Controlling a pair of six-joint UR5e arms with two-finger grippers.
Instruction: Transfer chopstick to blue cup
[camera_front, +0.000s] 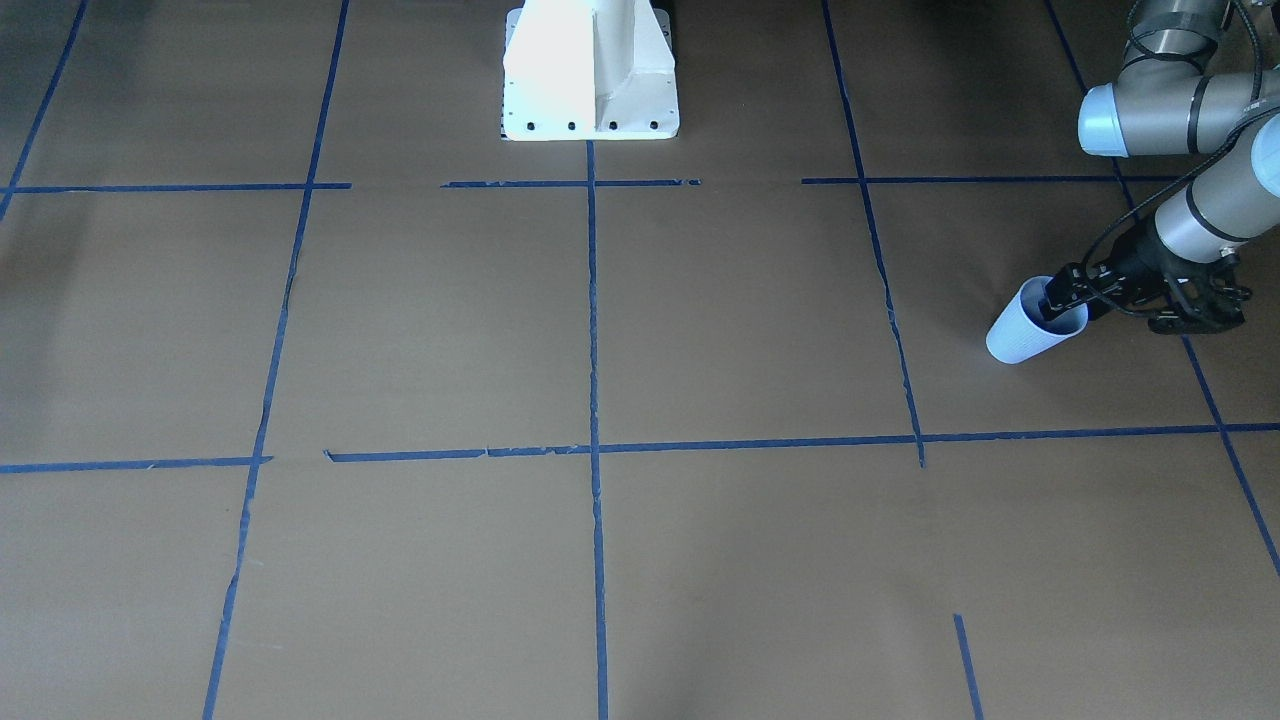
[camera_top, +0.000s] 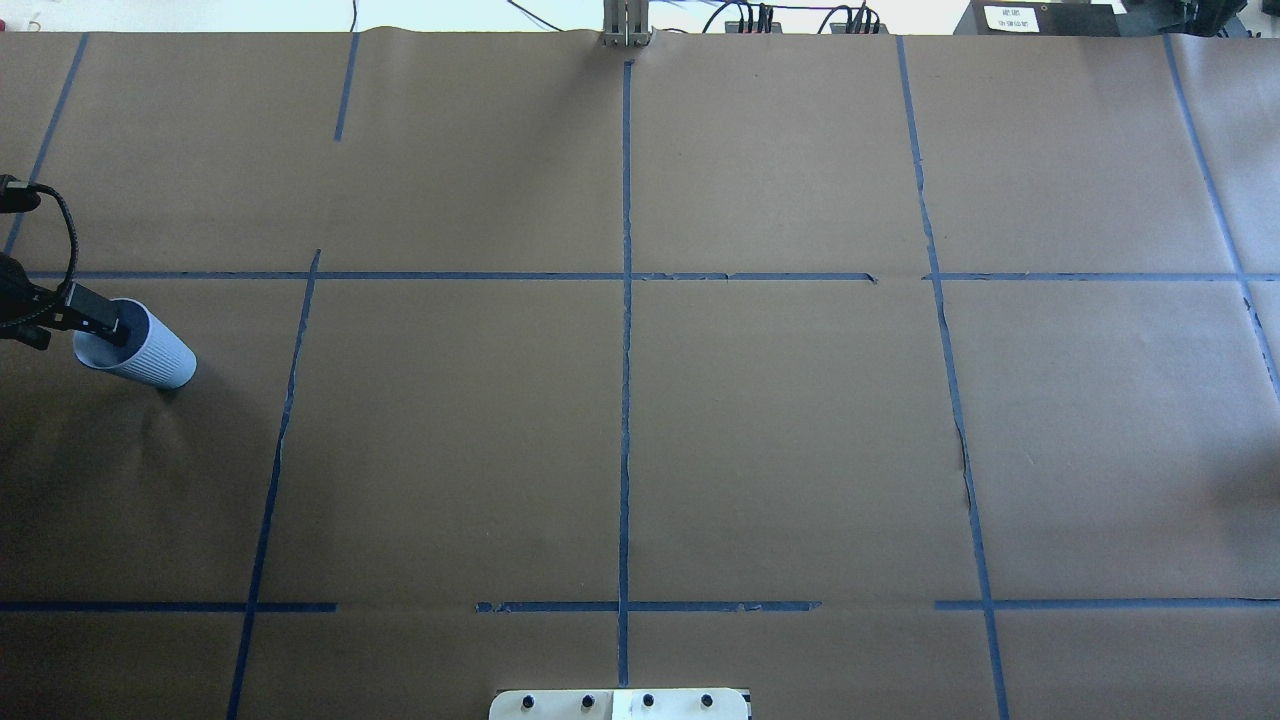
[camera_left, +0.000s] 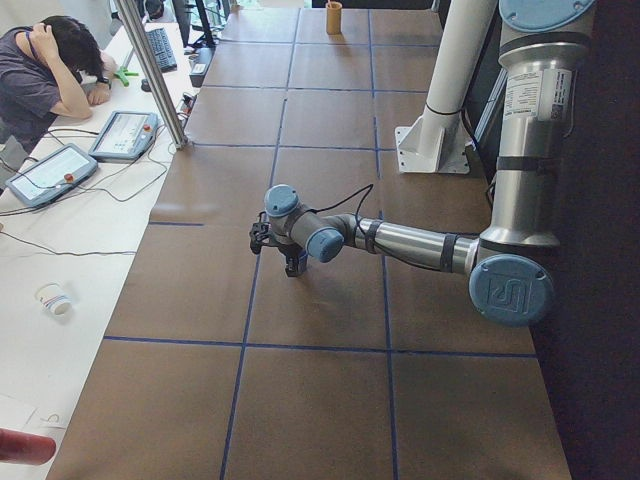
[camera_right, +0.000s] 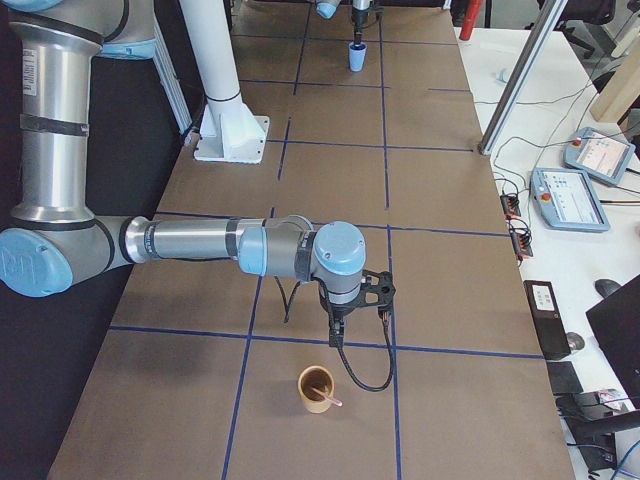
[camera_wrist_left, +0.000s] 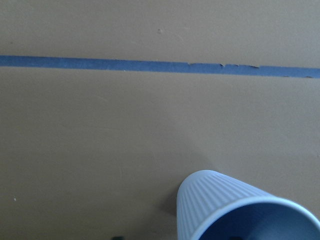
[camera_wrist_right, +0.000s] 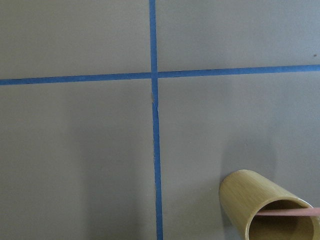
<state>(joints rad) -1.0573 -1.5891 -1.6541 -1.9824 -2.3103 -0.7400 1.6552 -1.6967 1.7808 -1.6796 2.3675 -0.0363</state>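
We see the chopstick (camera_right: 330, 398) slanting in a tan cup (camera_right: 314, 405) near the right gripper (camera_right: 336, 335), its upper end over the rim, pointing away from the robot. The left gripper (camera_front: 1062, 298) sits at the blue cup (camera_front: 1015, 338); neither grips anything yet.

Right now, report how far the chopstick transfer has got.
Nothing done yet: the thin salmon-pink chopstick lies in the tan wooden cup near the right gripper. In hand: the left gripper is at the rim of the ribbed pale-blue cup; not gripped yet. Left: pick the chopstick, drop it in the blue cup.
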